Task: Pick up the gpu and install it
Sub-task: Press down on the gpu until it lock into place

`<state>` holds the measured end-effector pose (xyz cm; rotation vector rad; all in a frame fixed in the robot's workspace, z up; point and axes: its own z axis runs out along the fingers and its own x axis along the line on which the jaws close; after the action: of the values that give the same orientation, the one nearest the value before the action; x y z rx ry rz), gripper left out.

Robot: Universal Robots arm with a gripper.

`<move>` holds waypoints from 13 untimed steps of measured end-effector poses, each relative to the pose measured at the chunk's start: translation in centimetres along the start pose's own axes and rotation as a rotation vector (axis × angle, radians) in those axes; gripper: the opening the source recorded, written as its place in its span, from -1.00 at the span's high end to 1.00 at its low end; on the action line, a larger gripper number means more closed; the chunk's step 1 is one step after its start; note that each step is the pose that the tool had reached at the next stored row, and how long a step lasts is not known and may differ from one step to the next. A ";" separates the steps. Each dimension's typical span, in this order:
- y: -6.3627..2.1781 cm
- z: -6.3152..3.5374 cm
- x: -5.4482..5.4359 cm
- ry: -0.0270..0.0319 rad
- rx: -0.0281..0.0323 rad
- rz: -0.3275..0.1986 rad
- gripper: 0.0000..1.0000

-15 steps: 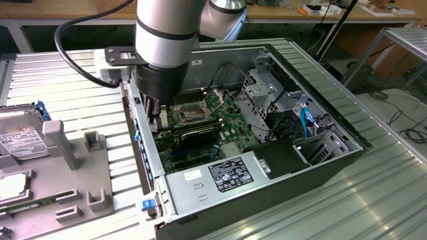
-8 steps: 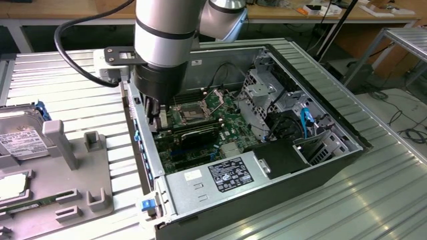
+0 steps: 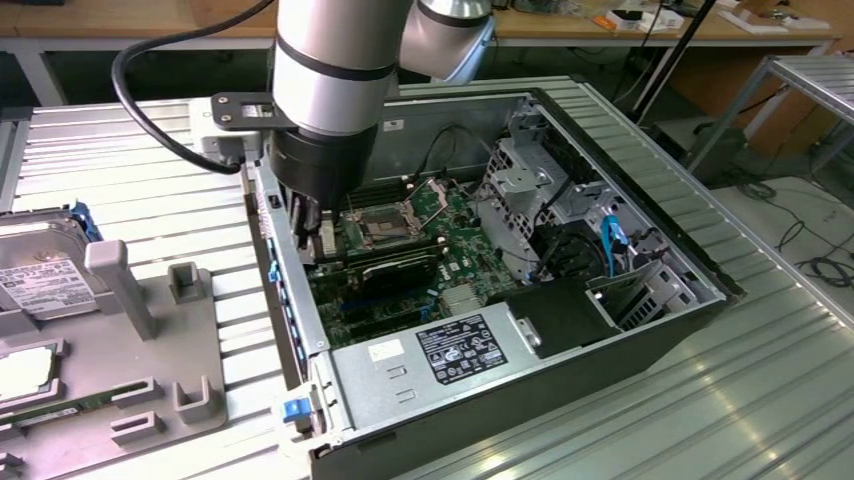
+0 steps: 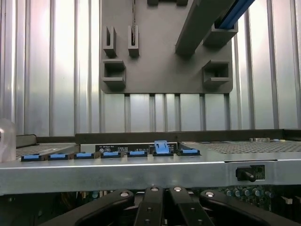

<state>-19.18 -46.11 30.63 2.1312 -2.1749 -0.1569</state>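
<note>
Ribbed table (image 3: 747, 380) held the open case (image 3: 534, 420); inside, the gpu (image 3: 390, 272) lay along the board, running from the rear wall toward the exterior view's right. Closed gripper (image 3: 311, 240) stood directly over its rear-wall end, holding nothing.

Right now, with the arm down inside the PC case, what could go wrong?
1. The gripper sits low between the case wall and the CPU socket; sideways drift could strike either.
2. The gpu lies beside it across the motherboard; whether it is seated cannot be told, and pushing a misaligned card could harm the slot.
</note>
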 end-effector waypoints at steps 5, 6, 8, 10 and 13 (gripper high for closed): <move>-0.03 -1.11 0.0 0.0016 -0.0272 0.001 0.79; -0.05 -1.28 0.0 0.0019 -0.0308 0.001 0.79; -0.15 -1.37 0.0 0.0023 -0.0323 0.002 0.79; -0.32 -1.35 0.0 0.0016 -0.0302 0.001 0.79; -0.72 -1.24 0.0 0.0016 -0.0054 -0.001 0.79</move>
<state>-18.30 -46.11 31.76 2.1288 -2.1702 -0.1609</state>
